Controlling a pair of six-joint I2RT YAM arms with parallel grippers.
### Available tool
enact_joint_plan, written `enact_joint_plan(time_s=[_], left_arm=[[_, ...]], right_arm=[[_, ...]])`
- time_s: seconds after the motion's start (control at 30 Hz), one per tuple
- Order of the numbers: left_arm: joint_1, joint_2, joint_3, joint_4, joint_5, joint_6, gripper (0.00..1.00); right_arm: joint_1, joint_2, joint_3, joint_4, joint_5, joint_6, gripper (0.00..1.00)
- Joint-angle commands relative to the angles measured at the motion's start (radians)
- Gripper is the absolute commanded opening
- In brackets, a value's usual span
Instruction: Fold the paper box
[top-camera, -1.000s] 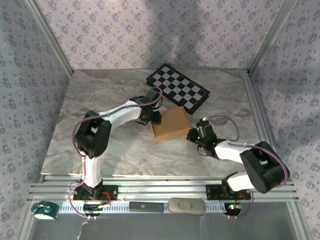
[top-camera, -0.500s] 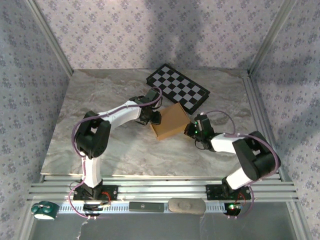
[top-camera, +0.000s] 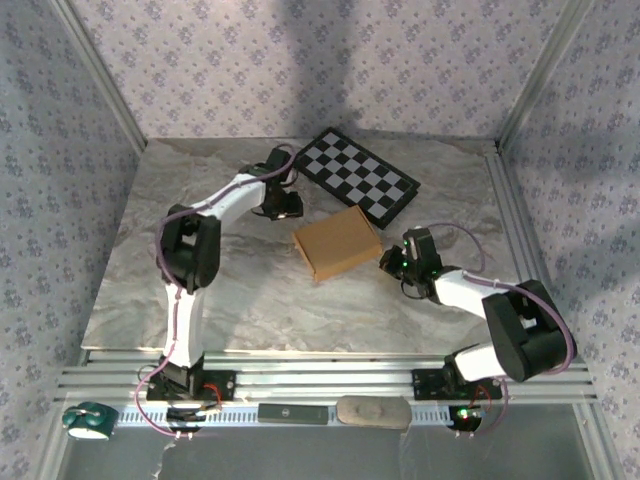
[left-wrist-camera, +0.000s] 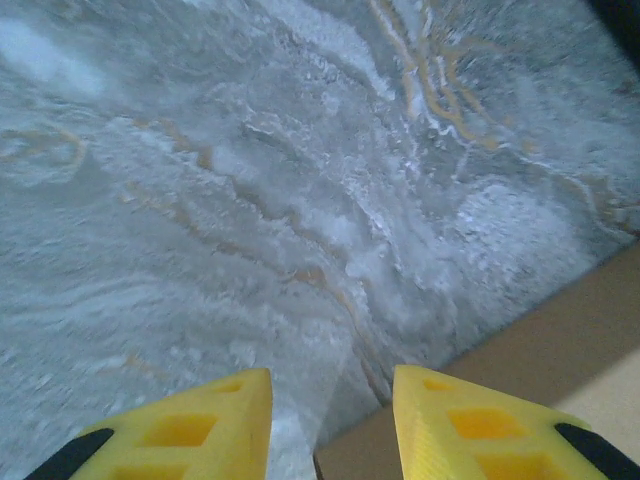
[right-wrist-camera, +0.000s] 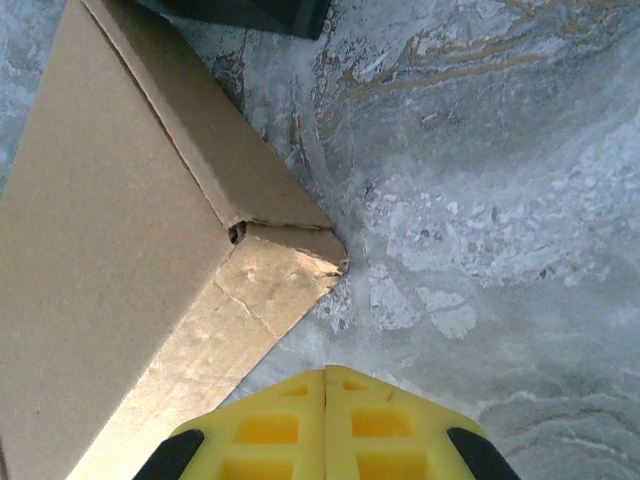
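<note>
Marble-patterned grey tabletop (top-camera: 200, 270) carries the folded tan-brown cardboard paper box (top-camera: 337, 243) at its middle, with a black-and-white checkered board (top-camera: 357, 177) just behind it. My left gripper (top-camera: 285, 207), jaws partly apart and empty, has drawn back from the box's left edge. My right gripper (right-wrist-camera: 325, 425), pressed shut and empty, sits beside the right corner, where its wrist view reveals a creased flap (right-wrist-camera: 285, 265).

A: What lies on the grey marble-patterned surface (top-camera: 200, 290)?
B: A black-and-white checkered board (top-camera: 358, 177), flat and set at an angle near the far edge.
A: And by the aluminium rails (top-camera: 320, 380) in front?
B: A teal roll (top-camera: 85, 420) at the left, then a flat black bar (top-camera: 293, 413) with a grey oval pad (top-camera: 372, 411) just beside it.
</note>
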Motion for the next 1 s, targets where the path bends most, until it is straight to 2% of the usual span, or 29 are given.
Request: enact_joint_plan(time_s=[0.0, 0.17, 0.33, 0.57, 0.77, 0.97], left_arm=[[-0.024, 0.053, 0.074, -0.035, 0.064, 0.027, 0.36], [-0.028, 0.092, 0.056, -0.012, 0.114, 0.030, 0.33], [-0.048, 0.028, -0.052, 0.055, 0.119, 0.016, 0.33], [-0.077, -0.030, -0.133, 0.084, 0.153, 0.020, 0.32], [-0.117, -0.068, -0.180, 0.103, 0.152, 0.012, 0.32], [-0.128, -0.124, -0.252, 0.135, 0.150, -0.009, 0.32]], right_arm=[[-0.025, 0.046, 0.045, -0.064, -0.037, -0.010, 0.08], [-0.046, 0.137, 0.101, -0.098, -0.047, -0.027, 0.07], [-0.059, 0.164, 0.136, -0.129, -0.029, -0.064, 0.07], [-0.042, 0.277, 0.247, -0.147, -0.098, -0.110, 0.07], [0.025, 0.281, 0.290, -0.149, -0.083, -0.113, 0.07], [0.021, 0.267, 0.290, -0.186, -0.076, -0.135, 0.07]])
